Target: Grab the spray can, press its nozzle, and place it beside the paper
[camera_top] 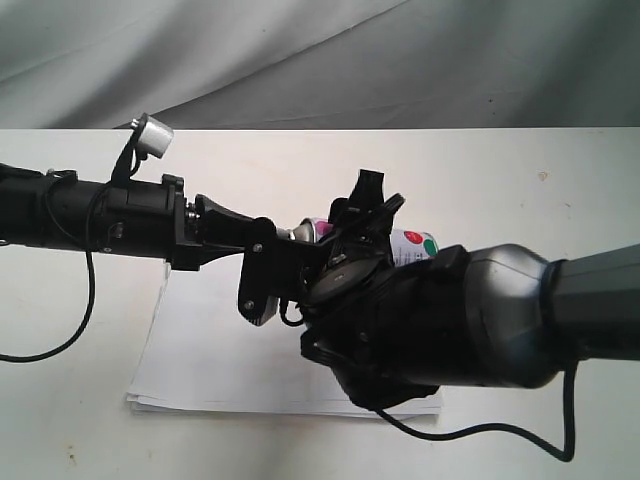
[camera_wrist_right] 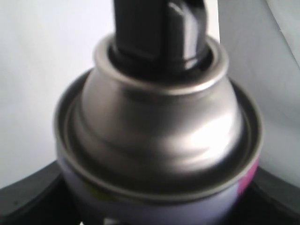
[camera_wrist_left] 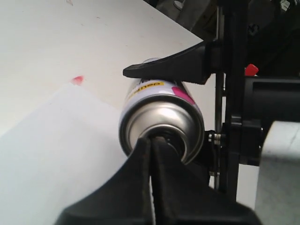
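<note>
The spray can (camera_top: 412, 245) lies level in the air over the paper (camera_top: 215, 350), with my right gripper (camera_top: 360, 235) shut round its body. In the right wrist view the can's silver shoulder (camera_wrist_right: 159, 126) fills the frame, black fingers (camera_wrist_right: 23, 201) at either side, and the black nozzle (camera_wrist_right: 154, 42) sits in its rim. My left gripper (camera_wrist_left: 151, 140) is shut, fingers together, its tips against the nozzle (camera_wrist_left: 171, 139) at the can's top (camera_wrist_left: 161, 117). The paper (camera_wrist_left: 56, 150) spreads below, with a pink-red mark (camera_wrist_left: 78, 79) beyond its edge.
The white table (camera_top: 500, 170) runs back to a grey cloth backdrop (camera_top: 300, 60). A black cable (camera_top: 90, 300) hangs from the left arm and another (camera_top: 480, 432) loops under the right arm. A small white camera (camera_top: 155, 135) stands up on the left arm.
</note>
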Controlling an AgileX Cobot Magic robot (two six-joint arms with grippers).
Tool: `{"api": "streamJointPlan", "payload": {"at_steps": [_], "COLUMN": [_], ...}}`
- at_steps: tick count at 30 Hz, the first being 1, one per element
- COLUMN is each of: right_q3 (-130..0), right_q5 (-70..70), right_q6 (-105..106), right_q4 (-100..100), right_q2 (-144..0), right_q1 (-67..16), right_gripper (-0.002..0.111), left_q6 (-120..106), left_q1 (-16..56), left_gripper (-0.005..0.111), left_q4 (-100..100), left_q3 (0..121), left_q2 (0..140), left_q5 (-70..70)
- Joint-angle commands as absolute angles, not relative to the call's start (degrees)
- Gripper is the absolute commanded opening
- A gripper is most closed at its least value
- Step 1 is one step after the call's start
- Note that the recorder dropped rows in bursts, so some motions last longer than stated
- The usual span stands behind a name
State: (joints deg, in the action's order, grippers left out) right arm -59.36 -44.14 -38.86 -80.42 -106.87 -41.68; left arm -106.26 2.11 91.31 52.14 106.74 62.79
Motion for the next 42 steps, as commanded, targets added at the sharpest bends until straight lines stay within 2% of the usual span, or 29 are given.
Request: {"api": "streamJointPlan", "payload": {"at_steps": [1, 7, 15, 42], "right_q3": [-60.5, -60.5, -60.5, -60.5], "right_q5": [-38.3, -38.0, -38.2, -38.6], "right_q6": [-39.1, -39.1, -39.1, -39.1], "right_q4": [-85.9, -85.9, -85.9, -84.8], "right_q2": [-105.7, -105.7, -105.7, -105.7], "right_q1": [-42.1, -42.1, -42.1, -42.1], "right_gripper": [0.0, 0.0, 0.0, 0.0], "left_q6": [-107.2, -107.2, -108.5, -108.4], "left_q1": [3.0, 3.7, 8.2, 8.2], "left_gripper": [0.0, 0.0, 0.0, 0.0], "left_q4": [91.5, 91.5, 93.4, 93.4], "left_q3": [52.3, 52.3, 52.3, 52.3], "left_q2": [107.3, 107.3, 107.3, 107.3], "left_q5": [64.5, 64.0, 59.3, 47.5]}}
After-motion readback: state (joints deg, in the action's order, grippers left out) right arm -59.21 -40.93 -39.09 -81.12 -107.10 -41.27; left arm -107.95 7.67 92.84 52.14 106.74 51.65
